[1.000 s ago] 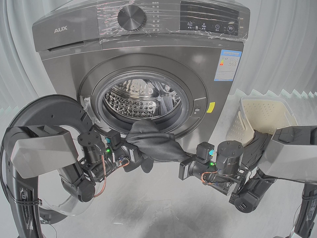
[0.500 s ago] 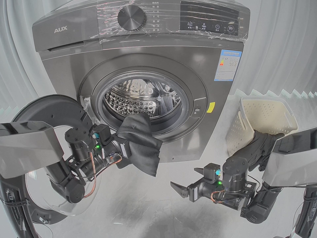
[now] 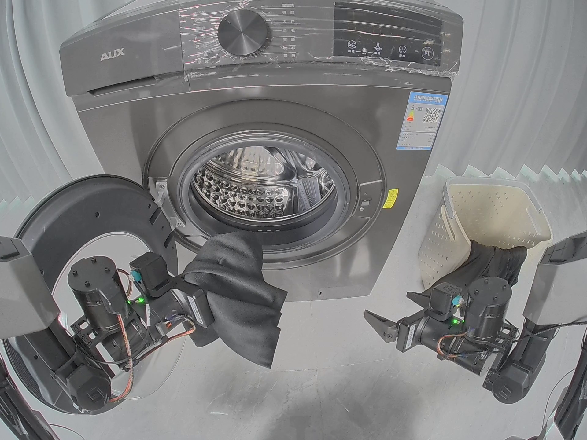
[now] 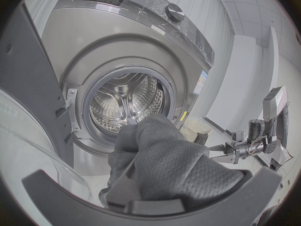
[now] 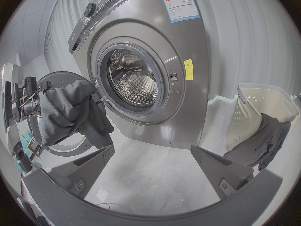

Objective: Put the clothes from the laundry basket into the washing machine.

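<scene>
A dark grey garment hangs from my left gripper, which is shut on it below and left of the washing machine's open drum. In the left wrist view the cloth drapes over the fingers and hides them. My right gripper is open and holds nothing; it hovers low over the floor in front of the cream laundry basket. Its fingers stand wide apart. A second dark garment droops over the basket's front rim.
The machine's round door is swung open to the left, close behind my left arm. The basket stands on the floor against the machine's right side. Grey floor lies free between the two grippers.
My right gripper let go of the grey garment, opened, and pulled back right toward the basket. My left arm drew up and left with the garment, whose end came off the drum's lip.
</scene>
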You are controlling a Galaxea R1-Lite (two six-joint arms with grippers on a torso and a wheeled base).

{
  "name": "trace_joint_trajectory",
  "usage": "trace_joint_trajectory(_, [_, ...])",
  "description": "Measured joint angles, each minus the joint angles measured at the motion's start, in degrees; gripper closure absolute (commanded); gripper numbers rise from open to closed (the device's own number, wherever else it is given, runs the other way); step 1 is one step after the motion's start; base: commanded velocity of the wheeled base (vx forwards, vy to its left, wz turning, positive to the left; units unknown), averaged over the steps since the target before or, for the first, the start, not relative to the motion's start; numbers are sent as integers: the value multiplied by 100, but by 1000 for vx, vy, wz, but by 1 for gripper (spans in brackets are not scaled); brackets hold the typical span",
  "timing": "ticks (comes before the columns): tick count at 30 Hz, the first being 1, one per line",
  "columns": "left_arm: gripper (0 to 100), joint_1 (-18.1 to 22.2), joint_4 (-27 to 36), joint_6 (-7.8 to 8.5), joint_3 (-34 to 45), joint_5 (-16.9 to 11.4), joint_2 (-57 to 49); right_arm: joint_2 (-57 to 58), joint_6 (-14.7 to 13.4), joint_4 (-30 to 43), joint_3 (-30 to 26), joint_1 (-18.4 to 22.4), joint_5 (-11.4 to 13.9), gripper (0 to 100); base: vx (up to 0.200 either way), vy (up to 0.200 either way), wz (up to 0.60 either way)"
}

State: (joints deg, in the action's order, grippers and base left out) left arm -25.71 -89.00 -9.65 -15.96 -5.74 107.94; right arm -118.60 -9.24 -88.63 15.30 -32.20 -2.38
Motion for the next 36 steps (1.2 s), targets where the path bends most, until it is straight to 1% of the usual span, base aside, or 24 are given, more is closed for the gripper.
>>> trace_joint_trajectory(2, [100, -39, 0, -2, 30, 17, -39, 9, -44, -6, -119, -24, -16, 0, 0, 0, 0])
trace_joint_trajectory(6, [100, -52, 5, -5, 67, 38, 2, 39, -88, 5, -174, -22, -29, 0, 0, 0, 0])
trace_joint_trajectory(9, [100, -55, 5, -6, 78, 39, 57, 79, -110, 2, -216, 20, -33, 0, 200, 0, 0])
trace_joint_trajectory(18, [100, -63, 2, 27, 89, 55, 155, 177, -123, 5, -271, 28, -35, 0, 0, 0, 0])
trace_joint_trajectory(21, [100, -59, 0, 27, 100, 52, 163, 193, -123, 5, -268, 6, -35, 0, 200, 0, 0])
trace_joint_trajectory(25, [100, -94, 2, 40, 119, 55, 173, 221, -167, 6, -271, -10, -35, 0, 0, 0, 0])
trace_joint_trajectory(36, [100, -127, 2, 44, 149, 55, 190, 239, -176, 5, -277, -33, -35, 0, 0, 0, 0])
